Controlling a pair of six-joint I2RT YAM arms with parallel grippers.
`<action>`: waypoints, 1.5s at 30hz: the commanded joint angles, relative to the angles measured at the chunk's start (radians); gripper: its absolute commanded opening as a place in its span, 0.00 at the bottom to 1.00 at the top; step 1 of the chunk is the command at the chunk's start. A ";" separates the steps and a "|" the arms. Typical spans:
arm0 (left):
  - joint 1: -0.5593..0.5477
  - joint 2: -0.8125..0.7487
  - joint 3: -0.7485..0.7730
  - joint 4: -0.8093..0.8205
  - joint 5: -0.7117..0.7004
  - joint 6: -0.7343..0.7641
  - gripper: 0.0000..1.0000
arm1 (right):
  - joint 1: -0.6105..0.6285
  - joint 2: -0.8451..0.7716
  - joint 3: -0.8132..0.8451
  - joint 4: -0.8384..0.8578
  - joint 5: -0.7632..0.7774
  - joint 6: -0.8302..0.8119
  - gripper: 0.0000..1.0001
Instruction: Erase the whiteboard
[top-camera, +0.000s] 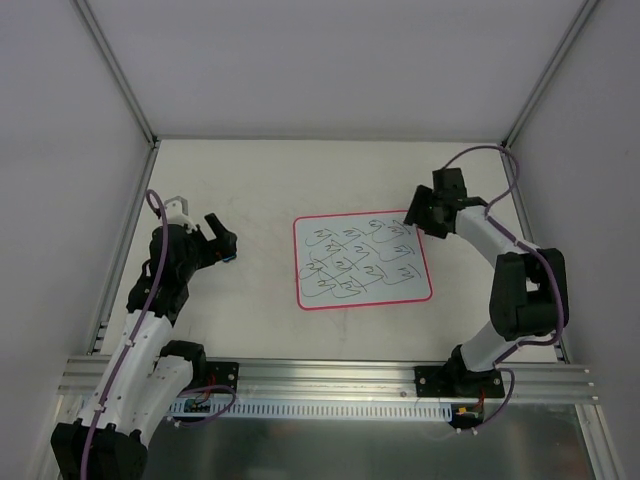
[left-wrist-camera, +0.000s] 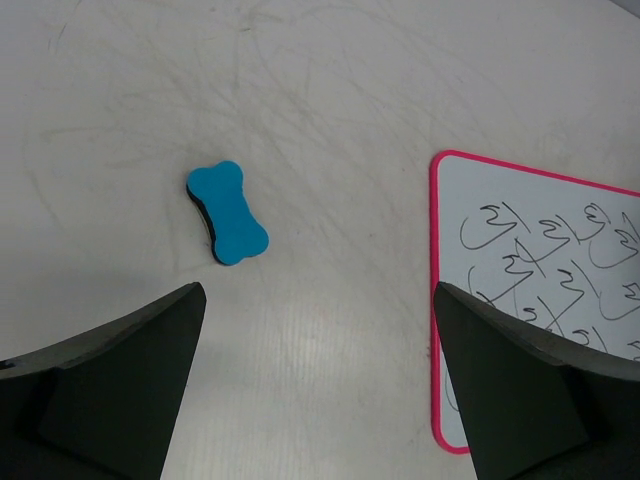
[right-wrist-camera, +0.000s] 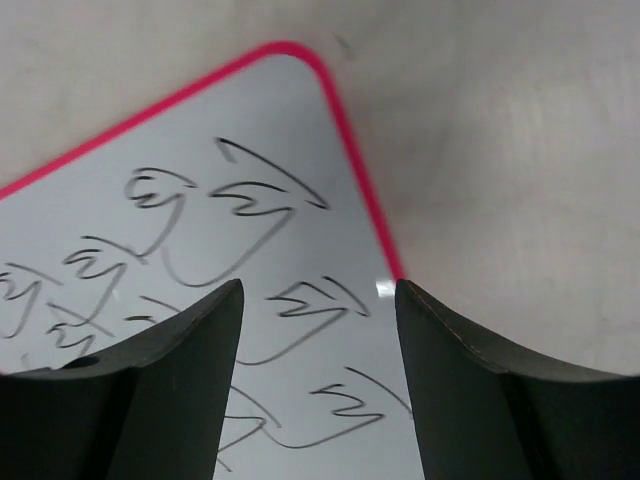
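Whiteboard (top-camera: 362, 262) scribbled | left hand (left-wrist-camera: 320, 400) wide open near eraser (left-wrist-camera: 228, 212) | right hand (right-wrist-camera: 318, 380) open over whiteboard corner

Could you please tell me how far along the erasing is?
Nothing is erased: the whiteboard is covered in scribbles. In hand: the open left claw hovers by the blue eraser, not gripping it; the right claw sits open over the board's corner. Left: grasp, wipe everything.

Whiteboard (top-camera: 362, 262) white, pink-red border, dark scribbles; eraser (left-wrist-camera: 228, 212) blue, black underside; table (top-camera: 250, 180) off-white.
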 joint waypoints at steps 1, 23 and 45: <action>-0.009 0.038 0.033 0.011 -0.081 -0.036 0.99 | -0.077 -0.036 -0.081 -0.088 -0.030 -0.028 0.65; -0.008 0.502 0.168 0.005 -0.071 -0.010 0.99 | -0.108 0.050 -0.181 -0.093 -0.109 -0.066 0.23; -0.005 0.915 0.408 -0.161 -0.187 -0.116 0.80 | 0.062 -0.048 -0.261 -0.119 -0.069 -0.003 0.16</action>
